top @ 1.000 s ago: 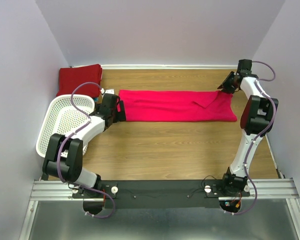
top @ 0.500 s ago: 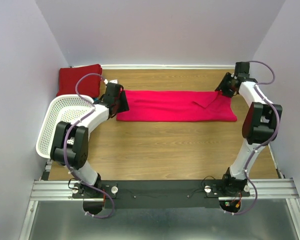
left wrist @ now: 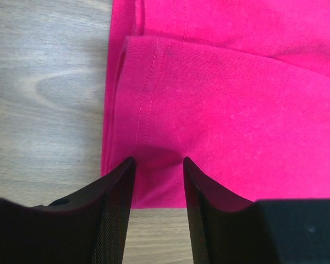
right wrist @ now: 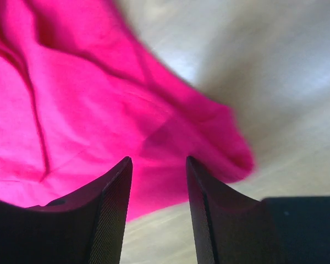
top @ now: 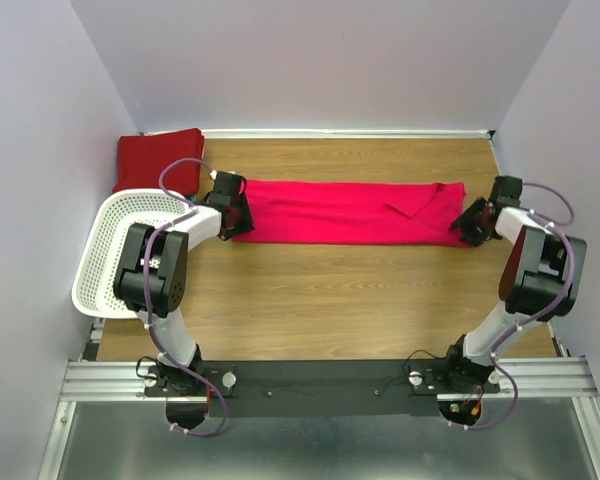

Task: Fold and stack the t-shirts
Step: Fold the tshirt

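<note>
The crimson-pink shirt [top: 350, 212] lies flat in a long band across the far half of the tabletop [top: 360, 300]. The left fingers [left wrist: 118, 203] are spread, straddling its near left corner. The right fingers [right wrist: 113, 203] are spread too, over its right end. A darker red shirt [top: 160, 158] sits folded in the far left corner, beyond the white basket [top: 105, 250].

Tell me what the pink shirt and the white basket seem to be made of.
Pink shirt: soft matte knit fabric, probably cotton; stitched hem lines and limp folds show. White basket: likely rigid plastic, smooth; its walls are a moulded grid of holes.
</note>
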You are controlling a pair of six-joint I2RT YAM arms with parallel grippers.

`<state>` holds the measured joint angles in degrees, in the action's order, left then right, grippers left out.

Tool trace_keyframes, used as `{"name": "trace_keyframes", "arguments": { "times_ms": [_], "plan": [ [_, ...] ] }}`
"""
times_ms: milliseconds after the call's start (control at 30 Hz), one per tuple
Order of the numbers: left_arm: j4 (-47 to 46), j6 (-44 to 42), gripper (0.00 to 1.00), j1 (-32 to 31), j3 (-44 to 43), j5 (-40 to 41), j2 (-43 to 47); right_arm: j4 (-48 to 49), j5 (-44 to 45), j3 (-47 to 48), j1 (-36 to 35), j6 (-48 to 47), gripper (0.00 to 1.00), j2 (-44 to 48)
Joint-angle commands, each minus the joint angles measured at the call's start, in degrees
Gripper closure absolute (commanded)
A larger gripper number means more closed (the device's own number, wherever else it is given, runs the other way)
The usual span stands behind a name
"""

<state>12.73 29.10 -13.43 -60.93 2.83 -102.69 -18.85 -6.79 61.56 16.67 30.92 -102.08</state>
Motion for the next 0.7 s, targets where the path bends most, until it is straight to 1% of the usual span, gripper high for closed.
{"name": "trace_keyframes", "arguments": {
  "times_ms": [0, 67, 100, 133, 200, 233, 300, 333, 400, 433, 500, 533, 567, 633, 667],
  "plan": [
    [3.0, 0.9, 0.51, 1.7, 4.8, -2.4, -0.9, 5.3, 0.6, -9.5, 5.1, 4.1, 0.50, 4.2],
    [2.6, 1.2, 0.52, 2.4, 7.2, -2.6, -0.3, 6.5, 1.0, -12.9, 6.7, 4.7, 0.50, 4.5],
    [2.6, 1.7, 0.52, 2.6, 8.1, -4.8, 0.6, 6.8, 1.7, -13.8, 7.9, 5.4, 0.50, 5.1],
    [2.6, 1.7, 0.52, 2.9, 9.2, -5.2, 1.3, 7.2, 2.0, -14.8, 8.4, 5.6, 0.51, 5.6],
    [1.9, 2.5, 0.52, 3.0, 13.1, -5.7, 4.7, 7.5, 3.5, -16.2, 8.9, 5.7, 0.51, 7.4],
    [1.9, 2.8, 0.52, 3.1, 14.3, -5.6, 5.9, 7.6, 4.4, -16.5, 8.9, 5.6, 0.51, 9.8],
    [2.0, 3.3, 0.51, 3.1, 17.3, -4.9, 10.4, 8.1, 4.4, -16.6, 8.8, 5.0, 0.51, 12.2],
    [2.1, 3.6, 0.44, 2.9, 17.9, -4.4, 12.1, 8.3, 4.1, -16.5, 8.7, 4.9, 0.51, 13.1],
    [2.6, 3.9, 0.38, 3.0, 18.7, -3.3, 16.6, 8.6, 3.9, -16.2, 7.3, 5.3, 0.51, 15.7],
    [2.8, 3.8, 0.31, 2.8, 18.7, -3.3, 18.0, 8.8, 3.8, -16.2, 6.5, 5.4, 0.51, 16.7],
    [3.4, 3.3, 0.21, 2.8, 18.1, -0.8, 22.1, 10.4, 3.0, -15.8, 4.3, 5.2, 0.50, 19.3],
    [3.4, 2.9, 0.13, 2.8, 17.9, -0.2, 23.5, 11.3, 2.1, -15.0, 3.6, 5.0, 0.49, 19.9],
    [3.4, 2.2, 0.11, 2.7, 17.5, 0.3, 24.7, 12.9, -0.6, -14.4, 2.9, 4.5, 0.48, 20.2],
    [2.9, 1.4, 0.09, 2.6, 17.2, 2.3, 28.0, 13.0, -2.7, -11.9, -0.7, 2.6, 0.47, 18.7],
    [1.9, 0.6, 0.09, 2.7, 17.5, 3.0, 28.9, 13.0, -5.4, -9.6, -2.0, 2.1, 0.47, 17.6]
  ]
}}
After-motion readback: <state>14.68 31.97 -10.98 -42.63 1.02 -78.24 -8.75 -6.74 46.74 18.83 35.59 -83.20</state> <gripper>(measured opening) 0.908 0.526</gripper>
